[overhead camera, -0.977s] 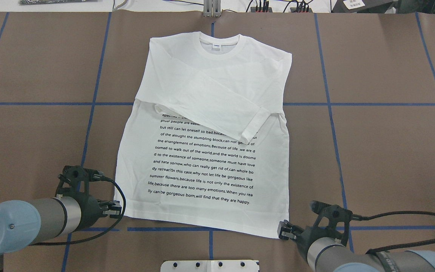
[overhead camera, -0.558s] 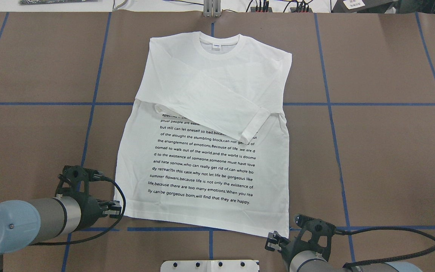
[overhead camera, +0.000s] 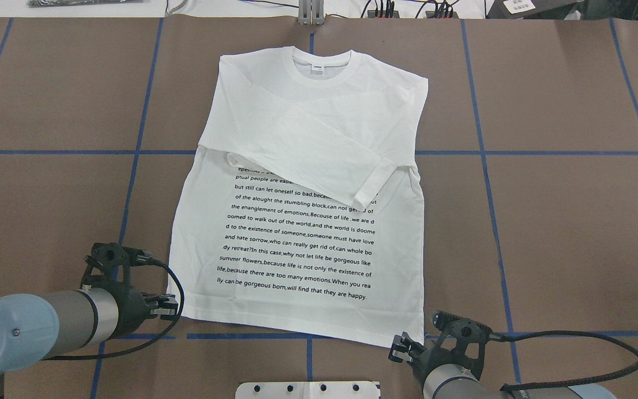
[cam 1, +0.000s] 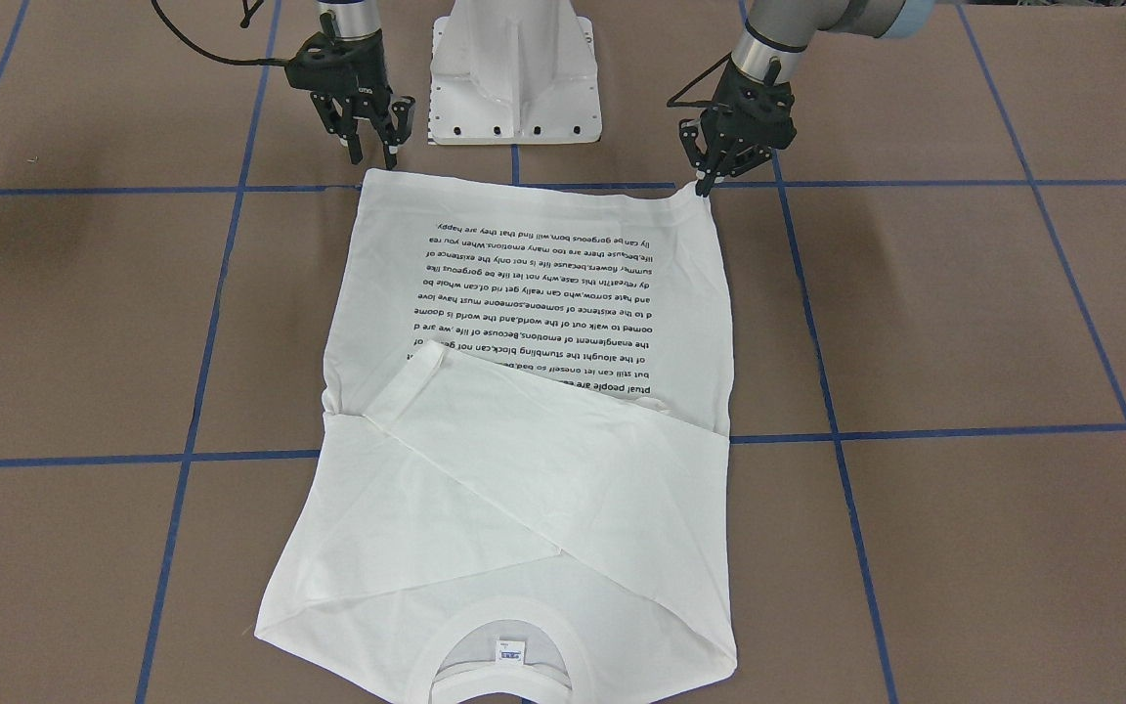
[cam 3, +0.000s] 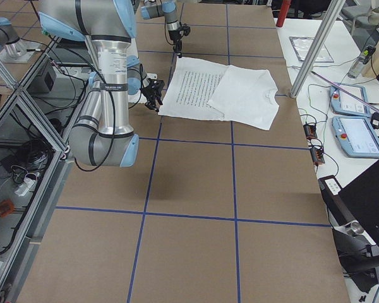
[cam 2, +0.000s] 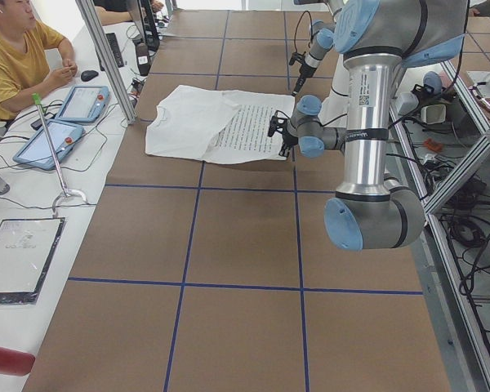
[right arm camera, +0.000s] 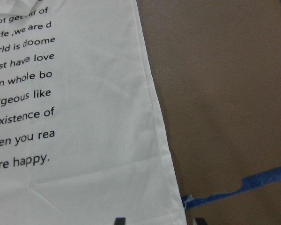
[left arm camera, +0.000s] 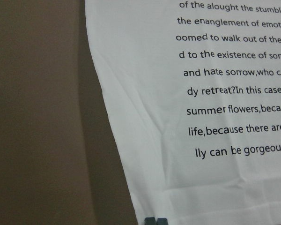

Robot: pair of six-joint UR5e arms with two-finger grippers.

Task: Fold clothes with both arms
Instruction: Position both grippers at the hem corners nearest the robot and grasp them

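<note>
- The right tool has pulled back toward the robot's base. Its jaws are apart, straddling the near right hem corner of the white T-shirt.
- The left tool hasn't moved and is pinched on the left hem corner.
- The shirt lies flat on the desk. I judge the right-hand pinch comes next.

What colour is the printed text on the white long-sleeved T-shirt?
Black; the printed text on the white T-shirt shows best in the overhead exterior view.

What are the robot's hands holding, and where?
The left hand seems to pinch the white shirt at its bottom hem corner. The right hand is open at the other hem corner, holding nothing.
</note>
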